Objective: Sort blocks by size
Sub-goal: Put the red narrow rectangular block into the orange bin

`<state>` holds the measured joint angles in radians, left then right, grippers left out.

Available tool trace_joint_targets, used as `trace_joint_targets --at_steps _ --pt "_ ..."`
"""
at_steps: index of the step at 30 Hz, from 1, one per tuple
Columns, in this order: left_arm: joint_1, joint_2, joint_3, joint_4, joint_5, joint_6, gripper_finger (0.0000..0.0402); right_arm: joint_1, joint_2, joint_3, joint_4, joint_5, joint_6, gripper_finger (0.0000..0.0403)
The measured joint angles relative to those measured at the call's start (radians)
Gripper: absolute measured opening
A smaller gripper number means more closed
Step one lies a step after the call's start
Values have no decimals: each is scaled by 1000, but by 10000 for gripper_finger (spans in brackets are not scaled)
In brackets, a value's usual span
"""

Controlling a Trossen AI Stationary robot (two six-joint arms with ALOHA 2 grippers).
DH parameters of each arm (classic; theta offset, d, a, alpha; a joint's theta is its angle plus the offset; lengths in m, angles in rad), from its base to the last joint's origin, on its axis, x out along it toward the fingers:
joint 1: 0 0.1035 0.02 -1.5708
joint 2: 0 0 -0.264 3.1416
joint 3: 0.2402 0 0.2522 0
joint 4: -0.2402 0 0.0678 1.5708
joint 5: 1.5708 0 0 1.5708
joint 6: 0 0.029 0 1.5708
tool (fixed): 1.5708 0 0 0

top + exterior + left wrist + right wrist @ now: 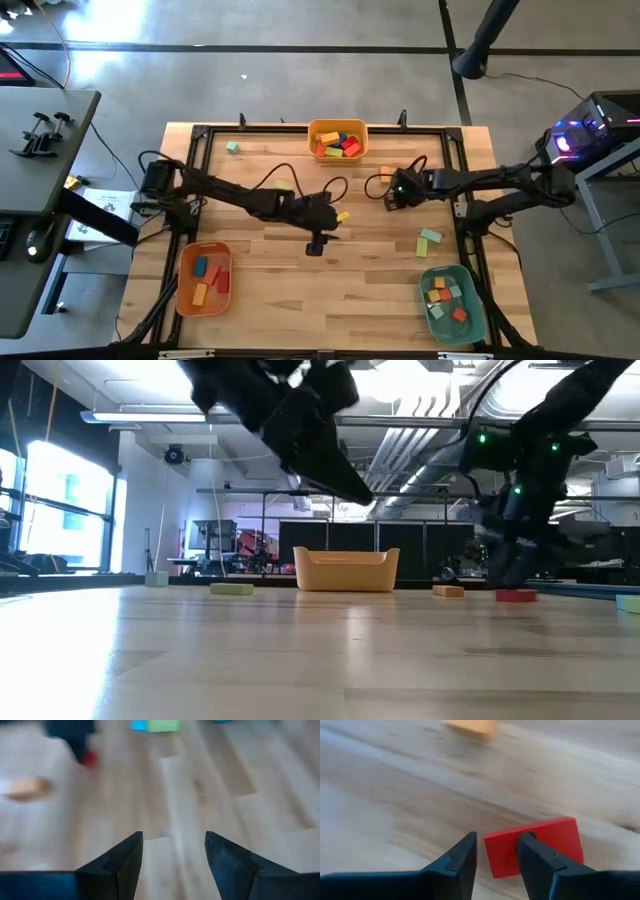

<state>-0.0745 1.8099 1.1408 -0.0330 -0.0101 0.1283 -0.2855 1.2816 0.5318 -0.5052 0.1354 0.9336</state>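
**Right pincer gripping a red block, left pincer half open above bare wood**

Right gripper (495, 852) down low near the far right part of the light wooden table (300, 290) — fingers apart, one on each side of the near corner of a flat red wooden block (535, 845). Squeezing it. Small orange wooden block (470, 727) lying just past it on the table.

Left gripper (174, 852) up over the middle of the table, fingers half open, holding nothing. Little yellow tag on that arm's end.

Loose blocks here and there: a pale green block (232, 147) at the far left, a green and teal pair (429, 240) on the right side.

Three plastic bins with blocks inside:
- orange bin (337, 125) at the far edge, middle — red, yellow and green blocks piled in.
- second orange bin (185, 280) near left, with red, orange and teal blocks.
- teal bin (475, 300) near right, with orange, red and pale blocks.
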Motion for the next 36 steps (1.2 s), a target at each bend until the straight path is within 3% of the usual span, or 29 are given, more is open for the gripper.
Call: trace_joint_targets --at_steps 3,6,10,17,24,29,36 --pt "-27 -34 1 -44 -172 15 200 48 3 -19 180 -86 -42 126" --pt "-42 -56 1 -73 -310 13 200 133 5 -22 452 -107 -236 126" --pt "-53 -66 1 -113 -373 -24 200 223 3 -19 704 -87 -424 126" --pt "-73 -51 -70 -143 -296 -99 200 282 4 -19 662 42 -490 126" --pt "-155 -126 -97 -344 -181 -94 200 317 4 -19 644 109 -535 126" --pt "-191 -138 -97 -435 -102 97 200 319 4 -20 658 130 -597 126" --pt "-136 -81 -97 -384 19 254 208 319 4 -20 677 145 -614 126"
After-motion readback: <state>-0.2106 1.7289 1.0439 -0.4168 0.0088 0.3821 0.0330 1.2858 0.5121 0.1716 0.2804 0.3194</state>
